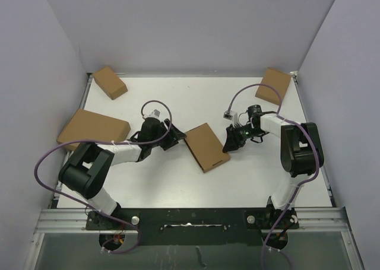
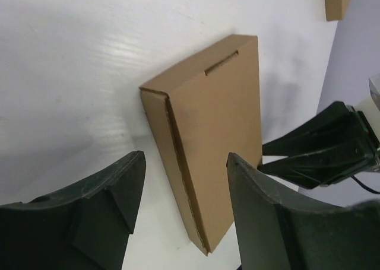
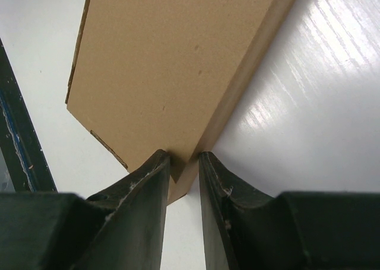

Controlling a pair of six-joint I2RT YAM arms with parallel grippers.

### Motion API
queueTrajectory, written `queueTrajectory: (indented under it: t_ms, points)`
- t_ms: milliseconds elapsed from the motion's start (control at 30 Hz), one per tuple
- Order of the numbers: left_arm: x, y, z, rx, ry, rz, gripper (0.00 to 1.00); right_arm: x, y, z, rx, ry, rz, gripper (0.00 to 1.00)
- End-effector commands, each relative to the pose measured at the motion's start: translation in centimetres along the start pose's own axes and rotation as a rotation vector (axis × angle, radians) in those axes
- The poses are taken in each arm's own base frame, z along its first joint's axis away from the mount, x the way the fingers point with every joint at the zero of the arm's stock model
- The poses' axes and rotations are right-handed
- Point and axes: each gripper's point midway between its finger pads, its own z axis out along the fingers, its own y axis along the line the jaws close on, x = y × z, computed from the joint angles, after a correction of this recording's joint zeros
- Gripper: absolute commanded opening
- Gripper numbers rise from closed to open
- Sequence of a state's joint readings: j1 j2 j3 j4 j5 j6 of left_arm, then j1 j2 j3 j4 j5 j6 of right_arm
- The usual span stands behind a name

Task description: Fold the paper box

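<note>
The paper box lies closed and flat on the white table, a brown cardboard mailer with its tuck slot on top. My left gripper is open just left of the box. In the left wrist view the box stands ahead of the left gripper with its near corner between the spread fingers, not touching them. My right gripper is at the box's right side. In the right wrist view the right gripper is closed narrowly on the near corner of the box.
Three other folded brown boxes lie about: one at the back left, a larger one at the left edge, one at the back right. The table is walled on three sides. A black rail runs along the near edge.
</note>
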State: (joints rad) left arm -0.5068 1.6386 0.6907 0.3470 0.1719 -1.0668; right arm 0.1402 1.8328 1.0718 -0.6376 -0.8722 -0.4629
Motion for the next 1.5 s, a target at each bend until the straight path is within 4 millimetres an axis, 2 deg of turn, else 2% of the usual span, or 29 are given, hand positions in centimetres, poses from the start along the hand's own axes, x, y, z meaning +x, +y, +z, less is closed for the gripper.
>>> queueTrajectory:
  t_ms: [0, 167, 300, 467, 667, 833, 900, 1033, 1167, 1367, 1467]
  points:
    - [1.7, -3.6, -0.8, 0.112, 0.002, 0.002, 0.56, 0.0, -1.5, 0.4, 0.05, 0.026, -0.045, 0.26]
    - [4.2, -2.6, 0.2, 0.032, 0.013, -0.069, 0.56, 0.0, -1.5, 0.4, 0.05, 0.026, -0.044, 0.26]
    - [6.0, -2.6, 1.0, -0.009, 0.044, -0.085, 0.53, 0.0, -1.5, 0.4, 0.048, 0.028, -0.043, 0.26]
    - [6.8, -2.5, 1.8, -0.038, 0.062, -0.088, 0.47, 0.1, -1.4, 0.5, 0.048, 0.029, -0.044, 0.26]
    - [7.4, -2.0, 2.4, -0.029, 0.078, -0.103, 0.21, -0.1, -1.3, 0.5, 0.043, 0.025, -0.047, 0.26]
    - [7.2, -2.4, 1.9, -0.001, 0.069, -0.066, 0.17, -0.3, -1.0, 0.4, 0.032, 0.015, -0.055, 0.26]
    - [7.0, -2.8, 1.5, 0.036, 0.062, -0.047, 0.2, -0.8, -0.9, 0.1, 0.034, -0.002, -0.067, 0.28]
    - [6.6, -3.5, 0.1, 0.093, 0.045, 0.0, 0.45, -1.9, -0.5, -1.2, 0.04, -0.042, -0.103, 0.38]
    - [5.8, -4.1, -1.9, 0.129, 0.007, 0.089, 0.61, -3.7, 0.4, -3.4, 0.065, -0.093, -0.175, 0.49]
    - [4.4, -4.4, -5.7, 0.166, -0.078, 0.302, 0.71, -6.4, 1.8, -7.0, 0.147, -0.181, -0.311, 0.6]
    - [3.7, -4.1, -7.4, 0.181, -0.131, 0.403, 0.8, -7.9, 2.9, -8.4, 0.167, -0.217, -0.404, 0.62]
